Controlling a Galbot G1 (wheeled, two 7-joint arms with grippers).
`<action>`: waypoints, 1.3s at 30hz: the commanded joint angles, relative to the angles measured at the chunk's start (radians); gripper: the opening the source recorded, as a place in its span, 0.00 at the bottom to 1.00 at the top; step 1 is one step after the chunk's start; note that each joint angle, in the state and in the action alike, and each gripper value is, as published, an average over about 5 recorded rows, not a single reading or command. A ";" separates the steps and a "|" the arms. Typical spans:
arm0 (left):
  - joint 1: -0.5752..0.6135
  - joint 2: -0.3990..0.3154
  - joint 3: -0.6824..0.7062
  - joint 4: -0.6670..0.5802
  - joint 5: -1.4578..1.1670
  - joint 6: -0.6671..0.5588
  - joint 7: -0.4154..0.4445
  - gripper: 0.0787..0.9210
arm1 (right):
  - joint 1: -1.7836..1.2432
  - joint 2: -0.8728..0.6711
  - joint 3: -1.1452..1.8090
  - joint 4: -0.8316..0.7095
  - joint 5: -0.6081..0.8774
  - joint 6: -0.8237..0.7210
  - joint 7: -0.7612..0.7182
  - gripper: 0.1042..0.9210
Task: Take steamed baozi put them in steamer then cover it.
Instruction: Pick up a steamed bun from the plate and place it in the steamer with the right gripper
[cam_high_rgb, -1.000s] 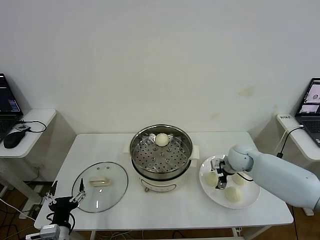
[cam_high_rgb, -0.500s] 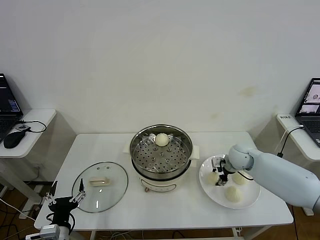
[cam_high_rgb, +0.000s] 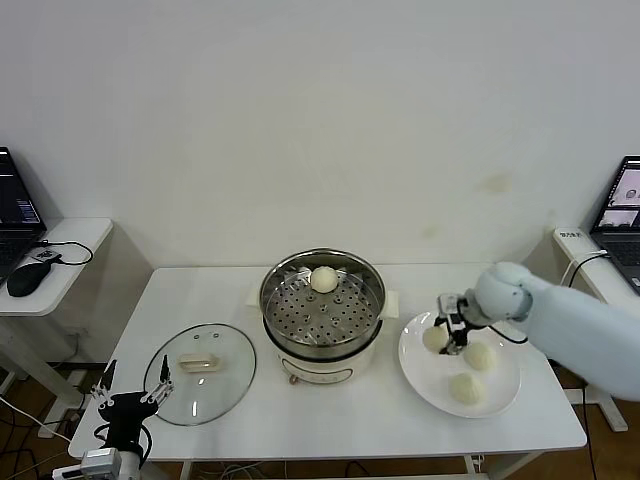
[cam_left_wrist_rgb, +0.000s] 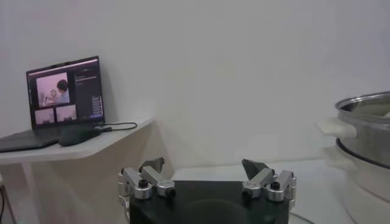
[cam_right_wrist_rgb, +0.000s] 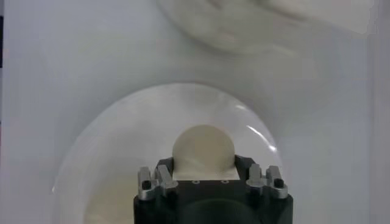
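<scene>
My right gripper (cam_high_rgb: 450, 330) is shut on one steamed baozi (cam_high_rgb: 436, 338), a cream-white bun held just above the white plate (cam_high_rgb: 505, 392). In the right wrist view that baozi (cam_right_wrist_rgb: 203, 146) sits gripped between the jaws of the right gripper (cam_right_wrist_rgb: 204, 162). Two more baozi (cam_high_rgb: 480, 356) (cam_high_rgb: 465, 388) lie on the plate. Another baozi (cam_high_rgb: 323, 279) rests at the back of the steel steamer (cam_high_rgb: 322, 318) in the table's middle. The glass cover (cam_high_rgb: 200, 373) lies flat on the table left of the steamer. My left gripper (cam_high_rgb: 128, 405) hangs open, low by the table's front left corner.
The plate (cam_right_wrist_rgb: 116, 158) lies below my right gripper, with the steamer's white base (cam_right_wrist_rgb: 262, 24) beyond it. Side desks carry laptops: one to the left (cam_high_rgb: 15, 215), also seen in the left wrist view (cam_left_wrist_rgb: 64, 97), and one to the right (cam_high_rgb: 625, 215). The glass cover's rim (cam_left_wrist_rgb: 365, 115) shows near my left gripper (cam_left_wrist_rgb: 204, 165).
My right gripper has closed on a baozi on the plate, then risen and shifted toward the plate's far side with the bun in it. The left arm has stayed put.
</scene>
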 joint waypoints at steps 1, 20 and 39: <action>-0.003 0.006 0.003 -0.003 0.000 0.001 0.000 0.88 | 0.287 -0.102 -0.122 0.142 0.145 -0.034 -0.009 0.64; -0.008 0.007 -0.003 0.000 -0.004 0.001 0.002 0.88 | 0.541 0.330 -0.288 0.073 0.448 -0.175 0.087 0.65; -0.022 0.008 -0.021 0.004 -0.005 0.004 0.004 0.88 | 0.274 0.664 -0.251 -0.260 0.398 -0.199 0.172 0.66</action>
